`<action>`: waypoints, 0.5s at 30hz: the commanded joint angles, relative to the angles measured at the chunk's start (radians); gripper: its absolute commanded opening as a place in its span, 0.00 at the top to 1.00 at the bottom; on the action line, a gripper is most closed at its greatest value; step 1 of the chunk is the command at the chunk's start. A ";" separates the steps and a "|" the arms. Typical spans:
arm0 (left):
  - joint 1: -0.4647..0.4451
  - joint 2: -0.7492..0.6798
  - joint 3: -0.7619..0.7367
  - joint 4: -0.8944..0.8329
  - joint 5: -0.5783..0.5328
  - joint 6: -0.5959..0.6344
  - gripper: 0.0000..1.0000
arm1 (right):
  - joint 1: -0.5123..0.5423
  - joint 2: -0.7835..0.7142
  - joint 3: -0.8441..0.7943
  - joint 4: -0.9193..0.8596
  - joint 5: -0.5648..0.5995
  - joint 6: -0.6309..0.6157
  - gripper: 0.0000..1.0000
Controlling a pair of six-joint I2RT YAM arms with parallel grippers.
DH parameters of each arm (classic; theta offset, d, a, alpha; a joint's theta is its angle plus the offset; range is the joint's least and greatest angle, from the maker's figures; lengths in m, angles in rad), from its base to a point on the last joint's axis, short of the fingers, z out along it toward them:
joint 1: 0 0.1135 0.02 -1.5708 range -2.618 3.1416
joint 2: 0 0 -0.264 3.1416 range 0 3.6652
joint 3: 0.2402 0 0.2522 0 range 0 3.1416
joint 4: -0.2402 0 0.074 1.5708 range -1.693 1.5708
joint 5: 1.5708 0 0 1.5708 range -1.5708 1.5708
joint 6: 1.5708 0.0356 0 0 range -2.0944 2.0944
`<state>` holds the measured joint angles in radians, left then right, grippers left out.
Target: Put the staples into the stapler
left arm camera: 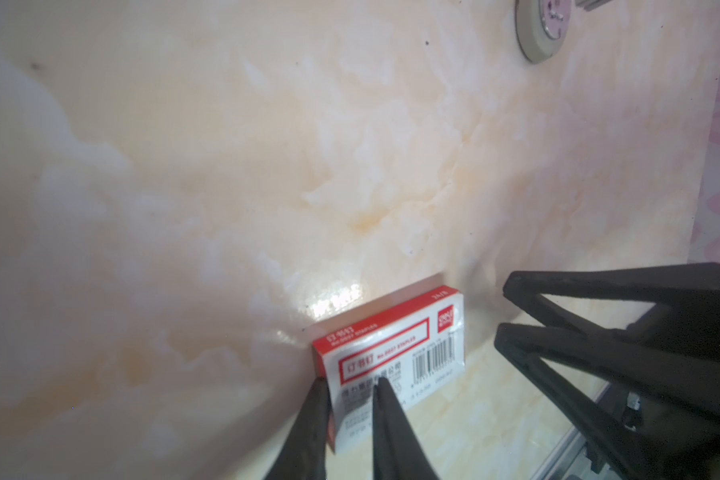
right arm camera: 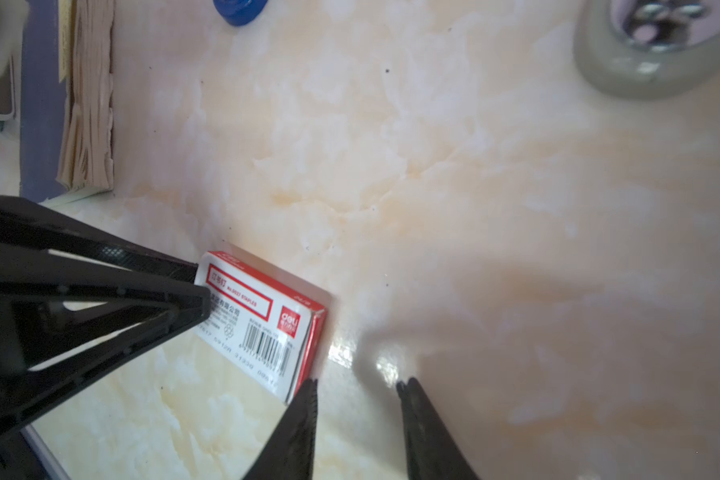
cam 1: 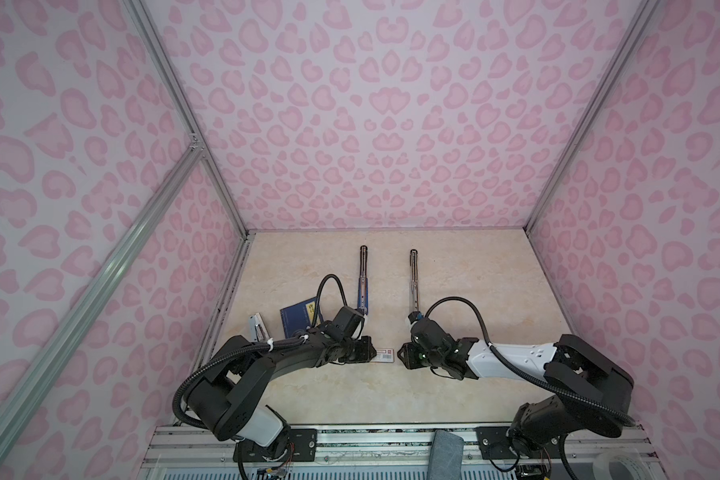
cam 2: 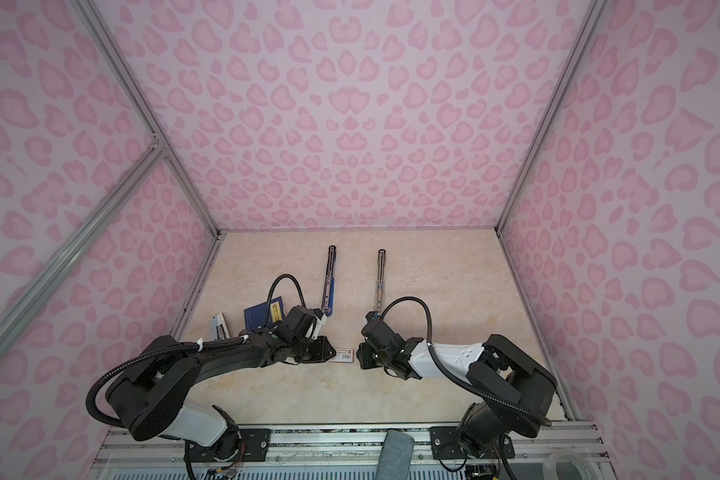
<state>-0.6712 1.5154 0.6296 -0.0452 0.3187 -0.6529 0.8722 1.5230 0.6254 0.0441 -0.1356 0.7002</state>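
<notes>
In both top views the desk (cam 1: 391,399) fills the lower middle of the frame. The staple box (cam 1: 385,354) lies flat on it near the centre, between the left gripper (cam 1: 373,352) on its left and the right gripper (cam 1: 400,353) on its right. The left jaws cover the box's left end; the right jaws stand just beside its right end. Above the box in the frame, two opened-out staplers lie lengthwise side by side, the left-hand stapler (cam 1: 363,276) and the right-hand stapler (cam 1: 413,276) apart. A booklet (cam 1: 298,318) lies left of the left-hand stapler's lower end, and a small item (cam 1: 257,326) lies further left, by the desk's left edge.
</notes>
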 commanded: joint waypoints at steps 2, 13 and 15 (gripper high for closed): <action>-0.002 0.007 -0.002 0.030 0.009 -0.004 0.83 | 0.004 0.013 -0.004 0.033 -0.006 0.008 0.64; -0.004 0.006 -0.004 0.031 0.007 -0.004 0.96 | 0.009 0.038 0.001 0.029 -0.005 0.012 0.70; -0.004 0.004 -0.007 0.031 0.004 -0.007 0.97 | 0.011 0.039 0.005 0.023 -0.007 0.009 0.71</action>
<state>-0.6743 1.5234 0.6281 -0.0284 0.3252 -0.6556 0.8814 1.5547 0.6262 0.0765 -0.1501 0.7120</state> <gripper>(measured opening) 0.054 0.300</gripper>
